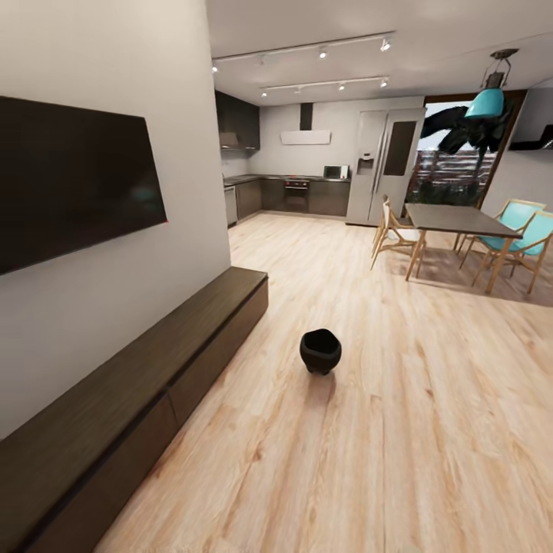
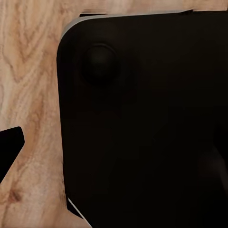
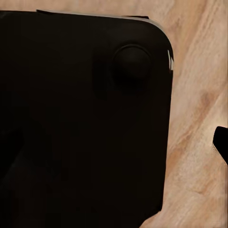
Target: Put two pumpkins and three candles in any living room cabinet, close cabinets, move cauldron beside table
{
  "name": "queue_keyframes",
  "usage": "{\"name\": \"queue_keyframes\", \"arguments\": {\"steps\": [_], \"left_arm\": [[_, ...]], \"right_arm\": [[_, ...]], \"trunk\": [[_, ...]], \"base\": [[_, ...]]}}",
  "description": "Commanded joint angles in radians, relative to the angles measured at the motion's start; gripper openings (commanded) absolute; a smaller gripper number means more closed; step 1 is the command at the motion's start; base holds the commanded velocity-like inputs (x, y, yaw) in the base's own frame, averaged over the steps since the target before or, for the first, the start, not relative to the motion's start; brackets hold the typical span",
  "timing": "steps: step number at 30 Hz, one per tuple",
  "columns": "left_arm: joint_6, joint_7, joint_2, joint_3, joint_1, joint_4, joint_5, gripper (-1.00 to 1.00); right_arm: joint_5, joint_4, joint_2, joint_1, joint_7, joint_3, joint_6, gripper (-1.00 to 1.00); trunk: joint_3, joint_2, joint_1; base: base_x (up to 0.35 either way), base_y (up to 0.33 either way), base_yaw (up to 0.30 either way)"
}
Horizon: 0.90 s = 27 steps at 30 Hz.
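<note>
The black cauldron (image 1: pixel 320 351) stands upright on the wood floor in the middle of the room, a short way from the cabinet. That cabinet (image 1: pixel 146 384) is a long, low dark-brown unit along the left wall under a wall TV, and all its visible fronts are shut. The pumpkins and candles are out of view. In the left wrist view a dark fingertip (image 2: pixel 9 147) shows at the picture's edge over the floor. The right wrist view has a similar fingertip (image 3: pixel 221 145). Whether either gripper is open or shut cannot be told.
A dark dining table (image 1: pixel 453 219) with wooden and teal chairs (image 1: pixel 522 238) stands at the far right. The kitchen with a fridge (image 1: pixel 384 165) lies beyond. Both wrist views look down on the robot's black rounded base (image 2: pixel 142 123) over wood floor.
</note>
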Motion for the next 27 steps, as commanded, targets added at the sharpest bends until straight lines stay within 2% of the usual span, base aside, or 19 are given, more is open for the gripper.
{"name": "queue_keyframes", "arguments": {"steps": [1, 8, 12, 19, 23, 27], "left_arm": [[-0.006, -0.002, 0.0, 0.0, 0.0, 0.0, 0.001, 1.0], [-0.021, -0.002, -0.001, 0.001, 0.001, 0.003, 0.001, 1.0], [-0.048, -0.002, -0.001, 0.005, 0.0, 0.003, 0.002, 1.0], [-0.061, -0.002, -0.003, 0.011, 0.001, 0.001, 0.002, 1.0], [-0.065, -0.002, -0.004, 0.012, 0.001, 0.001, 0.002, 1.0], [-0.1, -0.002, -0.004, 0.012, 0.001, 0.002, 0.004, 1.0]], "right_arm": [[0.001, 0.0, 0.0, 0.0, 0.0, 0.0, -0.004, 1.0], [0.0, -0.01, -0.001, 0.0, 0.0, 0.0, -0.01, 1.0], [0.0, -0.01, -0.001, 0.0, 0.0, 0.0, -0.071, 1.0], [0.001, -0.011, -0.001, 0.0, 0.001, 0.001, -0.093, 1.0], [0.001, -0.011, -0.001, 0.0, 0.001, 0.001, -0.161, 1.0], [0.0, -0.011, -0.001, 0.0, 0.001, 0.001, -0.19, 1.0]], "trunk": [[-0.001, 0.0, 0.0], [-0.003, 0.0, 0.0], [-0.005, 0.0, 0.0], [-0.008, 0.0, 0.0], [-0.011, 0.0, 0.0], [-0.013, 0.0, 0.0]], "base": [[0.0, 0.0, 0.279], [0.0, 0.0, 0.279], [0.0, 0.0, 0.279], [0.0, 0.0, 0.276], [0.0, 0.0, 0.275], [0.0, 0.0, 0.274]]}}
